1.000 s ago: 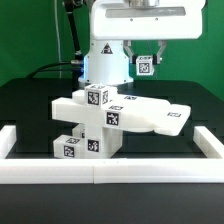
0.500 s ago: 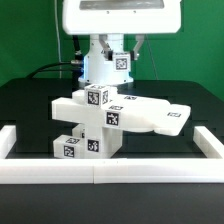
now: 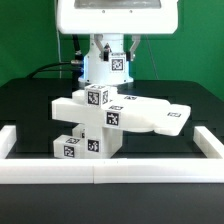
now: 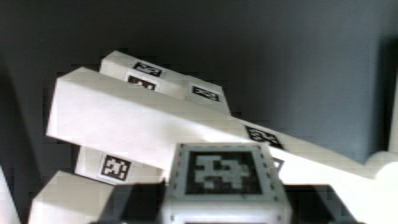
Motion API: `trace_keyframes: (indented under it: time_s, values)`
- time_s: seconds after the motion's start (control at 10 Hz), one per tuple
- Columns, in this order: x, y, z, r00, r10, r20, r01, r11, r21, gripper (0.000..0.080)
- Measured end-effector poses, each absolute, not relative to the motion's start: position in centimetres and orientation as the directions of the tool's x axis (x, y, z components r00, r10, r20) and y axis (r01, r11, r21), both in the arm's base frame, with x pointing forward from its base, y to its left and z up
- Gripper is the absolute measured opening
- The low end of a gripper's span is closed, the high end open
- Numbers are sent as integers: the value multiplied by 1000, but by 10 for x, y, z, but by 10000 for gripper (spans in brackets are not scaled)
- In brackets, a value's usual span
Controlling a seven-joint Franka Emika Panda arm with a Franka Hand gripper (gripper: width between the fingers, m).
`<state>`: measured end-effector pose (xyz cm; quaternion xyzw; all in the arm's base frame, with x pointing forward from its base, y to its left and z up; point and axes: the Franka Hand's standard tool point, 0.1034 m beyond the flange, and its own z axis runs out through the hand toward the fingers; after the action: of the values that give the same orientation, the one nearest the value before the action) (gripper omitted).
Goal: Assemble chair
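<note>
- The tool (image 3: 118,52) hangs below the big white robot body (image 3: 118,15), behind the chair assembly in the exterior view; its fingers stand close together, clamped on a small white tagged piece (image 3: 119,61).
- In the wrist view that small piece (image 4: 221,176) fills the near foreground, its black-and-white tag facing the camera, with the dark fingers (image 4: 128,200) at either side of it.
- The held piece is up off the worktop (image 3: 30,105), above and behind the rest of the chair, not touching it.
- The chair assembly (image 3: 100,125) sits near the middle of the black worktop: a flat slab (image 3: 150,113) reaches toward the exterior view's right, with a tag (image 3: 176,114) at its far end.
- At the slab's other end a chunky upright stack of blocks (image 3: 90,135) stands on the worktop, a tagged cube (image 3: 97,97) on top and more tags on the front faces below.
- From the wrist view the same assembly (image 4: 143,110) shows as a long white body running slantwise, with several tags along its upper edge and side.
- A plain white border rail (image 3: 100,176) runs along the front of the worktop, with side rails at the exterior view's left (image 3: 8,135) and right (image 3: 210,140); the chair parts lie inside it, close behind the front rail.
- A green wall (image 3: 30,40) stands behind the worktop.
</note>
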<state>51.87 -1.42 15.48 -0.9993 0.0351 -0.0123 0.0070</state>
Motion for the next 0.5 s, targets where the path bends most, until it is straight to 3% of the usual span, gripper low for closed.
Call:
trace_keyframes:
  time_s: [0.5]
  values:
    - [521, -21, 139, 998, -58, 6, -58, -998, 18, 289]
